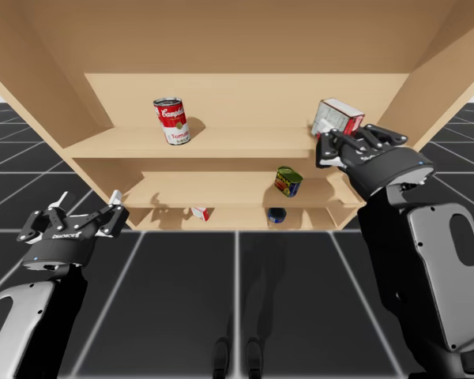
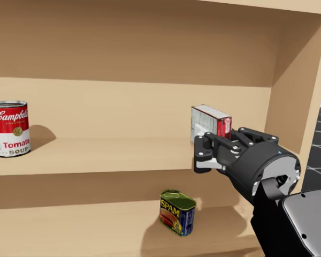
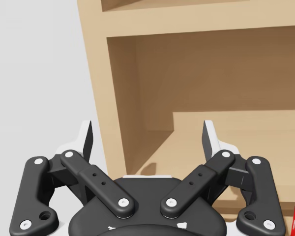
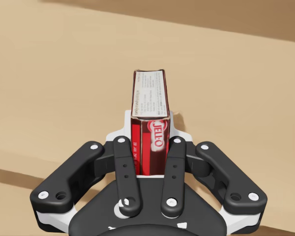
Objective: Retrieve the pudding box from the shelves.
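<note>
- Red and white cylindrical can [image 2: 9, 128]: paper label with white script lettering on the red upper band, red lettering on the white lower band, and a round gold seal between the two.
- Blue rectangular tin with rounded corners [image 2: 177, 212]: large yellow block letters across its blue face.
- Red and white cardboard box [image 4: 150, 132]: white lettering inside a white-rimmed oval on the red end, a line of tiny white print along that end's edge, and fine grey print on the white face, too small to read.
- Left gripper [image 1: 88, 197]: small white lettering on the black housing, too small to read.
</note>
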`<state>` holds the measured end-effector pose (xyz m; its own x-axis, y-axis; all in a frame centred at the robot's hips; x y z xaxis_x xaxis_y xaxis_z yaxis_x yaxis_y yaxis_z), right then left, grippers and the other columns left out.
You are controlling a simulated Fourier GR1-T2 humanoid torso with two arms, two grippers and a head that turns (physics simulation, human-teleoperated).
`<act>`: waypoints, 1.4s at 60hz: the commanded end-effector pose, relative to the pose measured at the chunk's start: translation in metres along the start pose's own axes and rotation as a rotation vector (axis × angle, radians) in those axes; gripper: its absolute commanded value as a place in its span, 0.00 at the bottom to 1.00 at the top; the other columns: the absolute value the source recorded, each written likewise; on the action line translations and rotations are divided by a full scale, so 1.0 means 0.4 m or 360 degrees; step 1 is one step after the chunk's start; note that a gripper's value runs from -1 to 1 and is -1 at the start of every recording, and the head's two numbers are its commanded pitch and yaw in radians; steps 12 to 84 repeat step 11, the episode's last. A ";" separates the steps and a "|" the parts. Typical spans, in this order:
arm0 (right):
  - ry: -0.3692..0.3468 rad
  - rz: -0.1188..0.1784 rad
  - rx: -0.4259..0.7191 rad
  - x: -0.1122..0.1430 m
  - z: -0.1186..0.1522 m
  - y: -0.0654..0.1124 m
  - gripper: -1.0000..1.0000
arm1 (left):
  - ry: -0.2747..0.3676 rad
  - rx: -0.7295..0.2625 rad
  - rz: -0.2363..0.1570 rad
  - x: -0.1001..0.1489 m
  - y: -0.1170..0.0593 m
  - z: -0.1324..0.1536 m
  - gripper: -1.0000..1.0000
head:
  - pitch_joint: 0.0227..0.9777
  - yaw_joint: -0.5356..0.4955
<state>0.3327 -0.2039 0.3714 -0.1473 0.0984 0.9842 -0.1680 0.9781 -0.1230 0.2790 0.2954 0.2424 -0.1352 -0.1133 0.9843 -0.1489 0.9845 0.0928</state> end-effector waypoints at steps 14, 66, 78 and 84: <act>-0.0203 -0.0009 -0.0099 0.060 0.183 -0.009 1.00 | -0.0003 0.0002 0.0004 0.002 0.002 0.000 0.00 | 0.26 0.34; -0.0203 -0.0009 -0.0099 0.060 0.183 -0.009 1.00 | -0.0003 0.0002 0.0004 0.002 0.002 0.000 0.00 | 0.26 0.34; -0.0203 -0.0009 -0.0099 0.060 0.183 -0.009 1.00 | -0.0003 0.0002 0.0004 0.002 0.002 0.000 0.00 | 0.26 0.34; -0.0203 -0.0009 -0.0099 0.060 0.183 -0.009 1.00 | -0.0003 0.0002 0.0004 0.002 0.002 0.000 0.00 | 0.26 0.34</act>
